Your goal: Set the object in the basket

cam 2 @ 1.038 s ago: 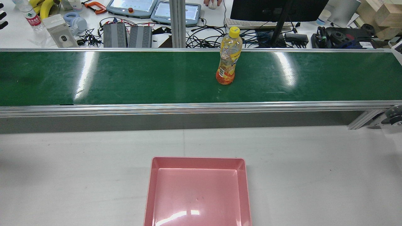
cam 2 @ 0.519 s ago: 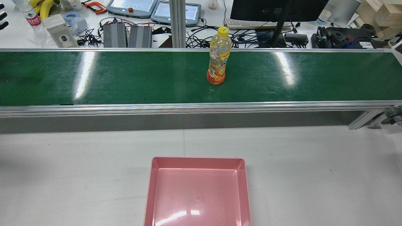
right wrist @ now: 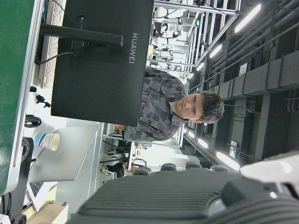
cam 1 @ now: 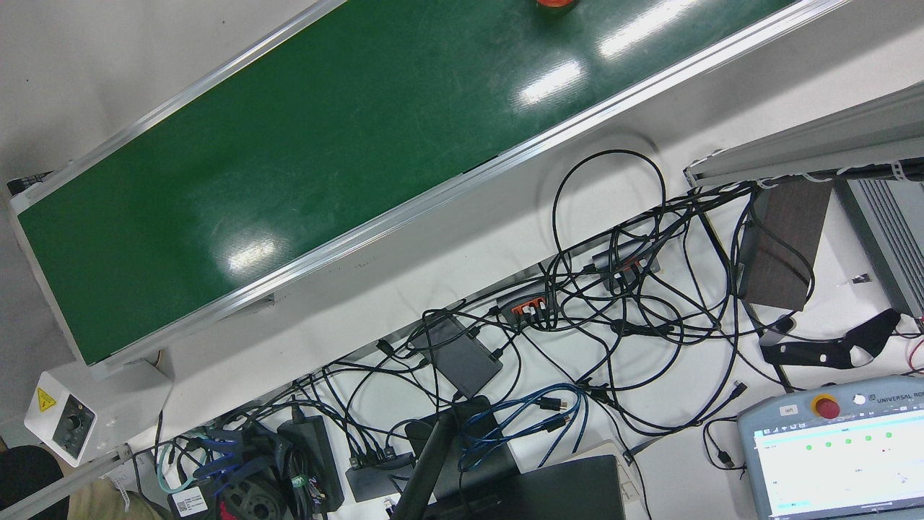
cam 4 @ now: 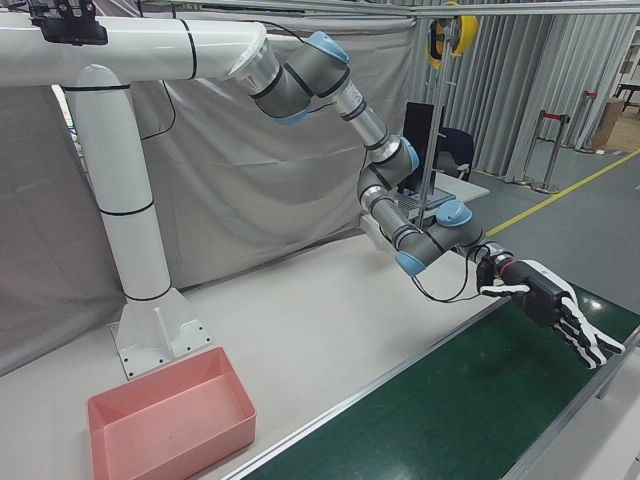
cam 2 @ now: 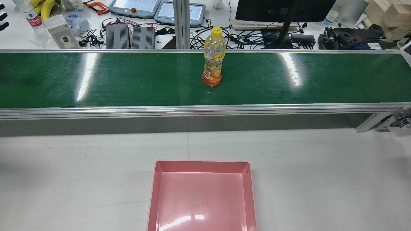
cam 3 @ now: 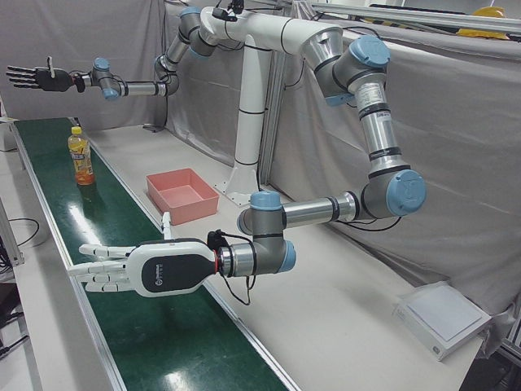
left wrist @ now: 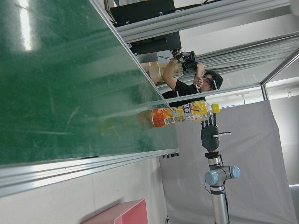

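An upright juice bottle (cam 2: 212,61) with a yellow cap stands on the green conveyor belt (cam 2: 128,80). It also shows in the left-front view (cam 3: 79,156) and the left hand view (left wrist: 182,113). The pink basket (cam 2: 202,163) is empty on the white table, in line with the bottle. My left hand (cam 3: 122,273), white, is open with its fingers spread high over the belt, well along from the bottle; it also shows in the right-front view (cam 4: 550,310). My right hand (cam 3: 28,77), black, is open and raised above the belt beyond the bottle. Neither hand touches the bottle.
The belt has aluminium side rails (cam 2: 192,110) between it and the table. Behind the belt lie cables, teach pendants (cam 2: 135,6) and a monitor (cam 2: 282,9). The arms' white pedestal (cam 3: 244,163) stands behind the basket.
The bottle has travelled left along the belt in the rear view, still upright. The basket has not moved.
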Controlling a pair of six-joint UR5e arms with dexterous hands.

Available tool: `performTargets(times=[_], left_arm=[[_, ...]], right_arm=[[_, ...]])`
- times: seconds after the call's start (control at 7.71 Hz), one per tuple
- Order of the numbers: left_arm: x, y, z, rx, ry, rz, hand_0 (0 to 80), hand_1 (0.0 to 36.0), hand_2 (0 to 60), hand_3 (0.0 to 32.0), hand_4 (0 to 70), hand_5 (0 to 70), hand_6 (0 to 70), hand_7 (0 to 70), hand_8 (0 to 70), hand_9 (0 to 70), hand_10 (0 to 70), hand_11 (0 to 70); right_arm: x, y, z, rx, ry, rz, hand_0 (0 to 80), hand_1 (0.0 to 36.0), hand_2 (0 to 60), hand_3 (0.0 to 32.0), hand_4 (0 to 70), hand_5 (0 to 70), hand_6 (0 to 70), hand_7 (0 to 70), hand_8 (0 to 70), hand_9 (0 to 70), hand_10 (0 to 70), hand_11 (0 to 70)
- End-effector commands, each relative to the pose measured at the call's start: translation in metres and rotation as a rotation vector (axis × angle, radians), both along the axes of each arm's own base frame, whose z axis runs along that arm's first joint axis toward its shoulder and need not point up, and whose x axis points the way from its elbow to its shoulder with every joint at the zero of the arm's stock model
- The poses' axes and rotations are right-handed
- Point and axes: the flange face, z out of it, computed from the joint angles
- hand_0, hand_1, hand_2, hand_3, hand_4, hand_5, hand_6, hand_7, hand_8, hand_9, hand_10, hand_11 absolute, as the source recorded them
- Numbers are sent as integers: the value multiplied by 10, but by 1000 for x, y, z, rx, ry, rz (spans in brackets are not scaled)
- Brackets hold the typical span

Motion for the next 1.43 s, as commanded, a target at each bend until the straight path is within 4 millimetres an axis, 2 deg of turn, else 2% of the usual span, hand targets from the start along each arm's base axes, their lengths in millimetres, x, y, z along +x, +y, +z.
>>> performTargets(times=[0.0,0.78,1.04,1.3], left_arm=[[1,0,0,0,0,2,513,62,0,0,171,104,0,0,53,98,65,105],[0,0,0,-1,0,0,514,64,0,0,172,98,0,0,56,102,57,94],[1,0,0,0,0,2,514,64,0,0,170,96,0,0,56,102,68,110],[6,-6,-11,10,-3,4,520,67,0,0,177,107,0,0,51,94,67,110]], right_arm=[[0,1,1,-1,0,0,0,0,0,0,0,0,0,0,0,0,0,0],[0,0,1,-1,0,2,0,0,0,0,0,0,0,0,0,0,0,0],[0,0,1,-1,0,0,0,0,0,0,0,0,0,0,0,0,0,0],[0,0,1,-1,0,0,0,0,0,0,0,0,0,0,0,0,0,0]])
